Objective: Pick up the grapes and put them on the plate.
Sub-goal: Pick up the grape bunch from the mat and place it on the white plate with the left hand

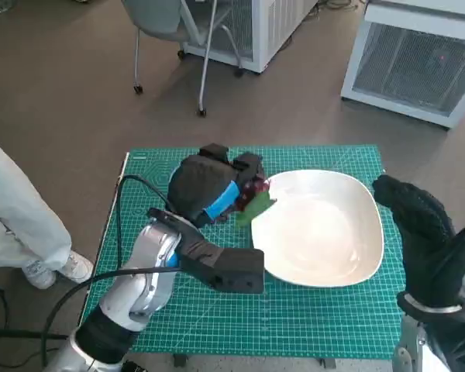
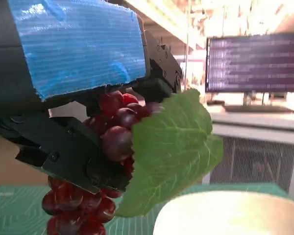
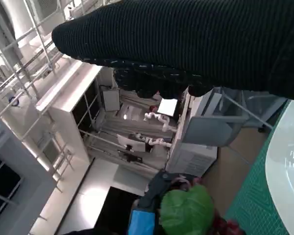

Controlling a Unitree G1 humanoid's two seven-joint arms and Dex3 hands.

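Your left hand [image 1: 209, 190] is gripping the bunch of dark red grapes [image 2: 112, 132], with its black fingers [image 2: 63, 152] closed round the cluster and the green leaf [image 2: 171, 147] sticking out on the plate side. The left wrist view shows the lower grapes hanging free below the hand, above the green cutting mat [image 1: 310, 318] that covers the desk, so the bunch looks lifted rather than resting. In the head view the grapes sit at the left edge of the white plate [image 1: 333, 263], the leaf just overlapping its rim.

You are in the carry step: the pick appears done and the placing is not. The next move calls for taking the hand further right until the whole bunch hangs over the plate's bare middle, then lowering it before letting the fingers part. Watch the dangling lower grapes; they could catch the rim if you come in too low.

Your right hand [image 1: 426, 240] holds nothing, its gloved fingers spread, just beyond the plate's right edge.
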